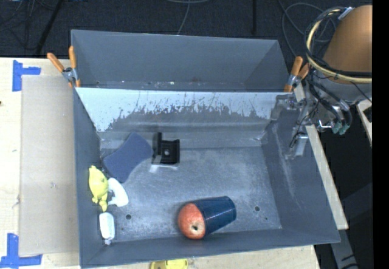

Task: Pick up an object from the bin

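My gripper (297, 139) hangs over the bin's right sloping wall, near the upper right corner, with no loose thing under it. The nearest things lie on the bin floor to its lower left. A dark blue cup (219, 211) rests on its side by the front wall. A red apple (192, 220) touches the cup's left end. A small black block (166, 150) on a white base stands further left, near the back of the floor.
Along the left side lie a blue flat pad (126, 155), a yellow toy (97, 186), a white lump (117, 194) and a small white bottle (106, 225). The arm with its orange dome stands outside the bin's right rim.
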{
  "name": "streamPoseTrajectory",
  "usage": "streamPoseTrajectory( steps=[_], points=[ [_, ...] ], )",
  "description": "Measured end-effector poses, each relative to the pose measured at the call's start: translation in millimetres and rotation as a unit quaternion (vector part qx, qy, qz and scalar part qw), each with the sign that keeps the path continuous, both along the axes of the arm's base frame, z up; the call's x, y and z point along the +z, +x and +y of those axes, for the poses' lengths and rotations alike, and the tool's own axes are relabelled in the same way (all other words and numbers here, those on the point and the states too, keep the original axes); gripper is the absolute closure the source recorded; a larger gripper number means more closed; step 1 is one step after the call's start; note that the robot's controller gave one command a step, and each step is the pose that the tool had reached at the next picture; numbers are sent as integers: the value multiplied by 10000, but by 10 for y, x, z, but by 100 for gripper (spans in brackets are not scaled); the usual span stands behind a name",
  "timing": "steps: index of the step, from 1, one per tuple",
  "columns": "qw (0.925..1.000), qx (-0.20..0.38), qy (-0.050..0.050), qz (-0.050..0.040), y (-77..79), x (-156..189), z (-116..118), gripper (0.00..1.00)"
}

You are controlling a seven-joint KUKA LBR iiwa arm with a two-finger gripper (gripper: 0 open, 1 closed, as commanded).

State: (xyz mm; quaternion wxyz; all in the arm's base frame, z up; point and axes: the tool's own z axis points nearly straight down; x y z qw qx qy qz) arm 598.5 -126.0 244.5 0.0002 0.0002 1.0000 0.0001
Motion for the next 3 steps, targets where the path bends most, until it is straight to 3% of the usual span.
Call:
streamPoseTrajectory(
  steps=[1, 2, 3],
  points=[
    [9980, -636, -11, -23, -59, -180, 171, 0],
    [9946, -1039, 5, 18, -262, -397, 447, 0],
    [9996, -286, 0, 4, -395, -576, 471, 0]
  ],
)
